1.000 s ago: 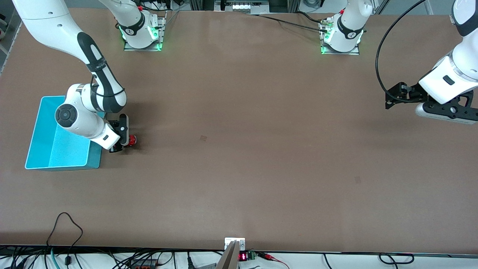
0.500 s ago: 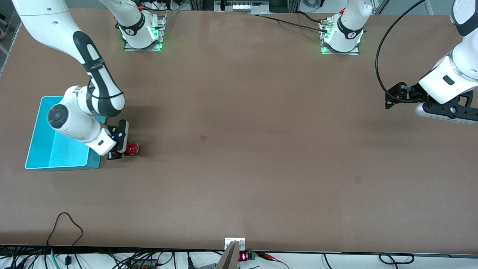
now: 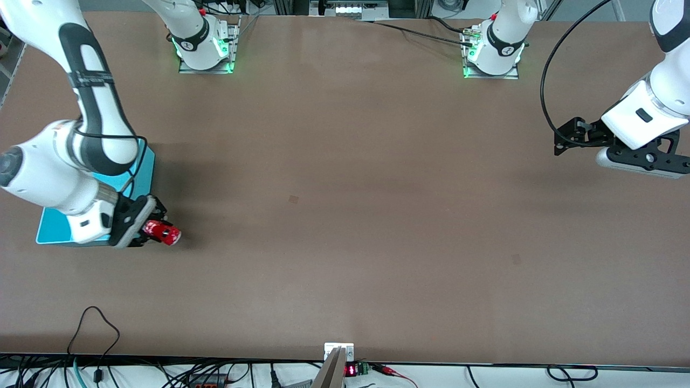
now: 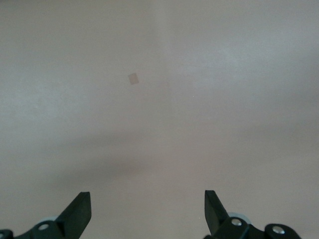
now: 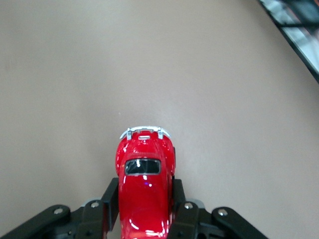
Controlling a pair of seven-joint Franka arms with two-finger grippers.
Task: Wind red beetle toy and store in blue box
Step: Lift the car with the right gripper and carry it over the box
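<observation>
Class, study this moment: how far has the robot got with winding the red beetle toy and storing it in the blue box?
Done: the right gripper has the red beetle toy clamped between its fingers. In hand: it holds the toy beside the blue box, by the corner nearer the front camera. Left: getting the toy into the box. Winding cannot be judged. The left gripper waits open over bare table.

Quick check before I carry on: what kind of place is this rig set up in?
Most likely a robotics lab bench, not a home. Two arm bases with green lights are bolted to a plain brown table, with cables along its edge. The right hand grips the red beetle toy beside the blue box.
</observation>
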